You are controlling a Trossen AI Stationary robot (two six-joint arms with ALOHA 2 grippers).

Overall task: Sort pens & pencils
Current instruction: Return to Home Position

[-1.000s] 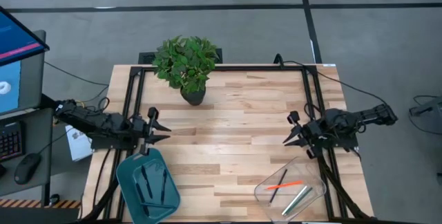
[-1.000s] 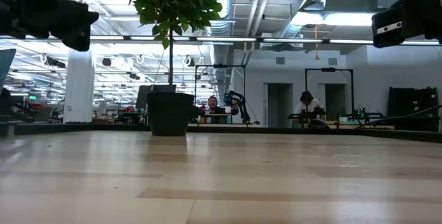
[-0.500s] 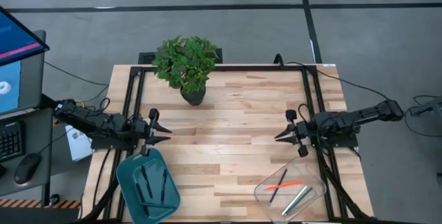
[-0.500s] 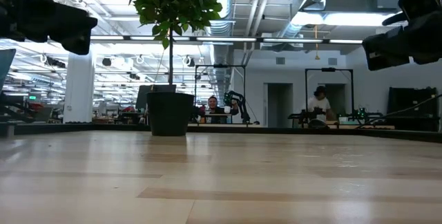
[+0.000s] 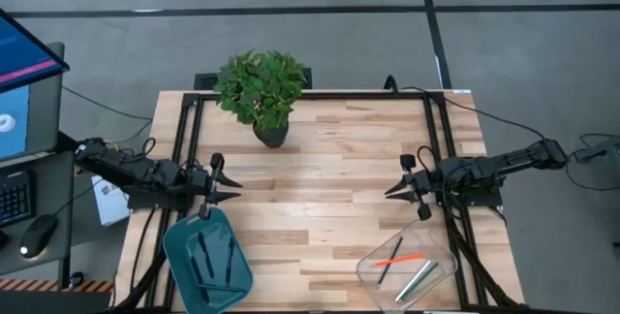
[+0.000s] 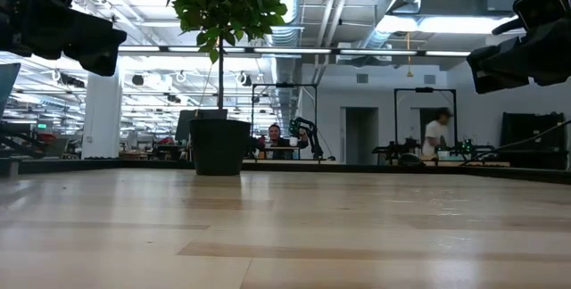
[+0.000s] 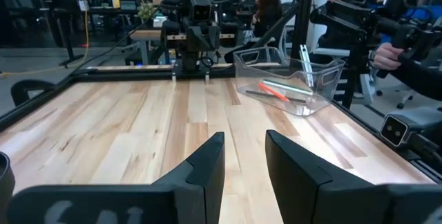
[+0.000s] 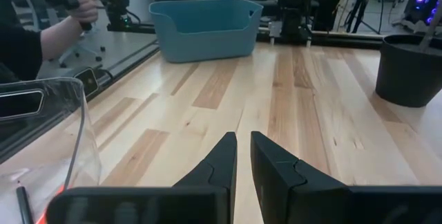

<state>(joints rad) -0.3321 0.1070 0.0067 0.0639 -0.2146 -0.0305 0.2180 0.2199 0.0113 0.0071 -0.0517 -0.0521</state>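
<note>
The pens & pencils lie in two containers near the table's front edge. Several dark ones rest in the blue bin point(image 5: 208, 256) at the front left. An orange one point(image 5: 397, 258), a dark one and two pale ones lie in the clear container point(image 5: 407, 266) at the front right. My left gripper point(image 5: 237, 190) hovers level just beyond the blue bin, open and with nothing in it. My right gripper point(image 5: 389, 193) hovers at the right edge beyond the clear container. It tips slightly down, and only a narrow gap point(image 8: 242, 148) shows between its fingers, with nothing in it.
A potted plant point(image 5: 262, 91) stands at the far middle-left. Bare wood spans the table's middle between the two grippers. Black frame rails point(image 5: 431, 130) run along the table's sides. A person's hand point(image 8: 69, 13) shows beyond the table behind the blue bin.
My right gripper has tipped its fingers downward and sunk a little, reaching slightly toward the table's middle. It then kept still. Nothing on the table has moved.
</note>
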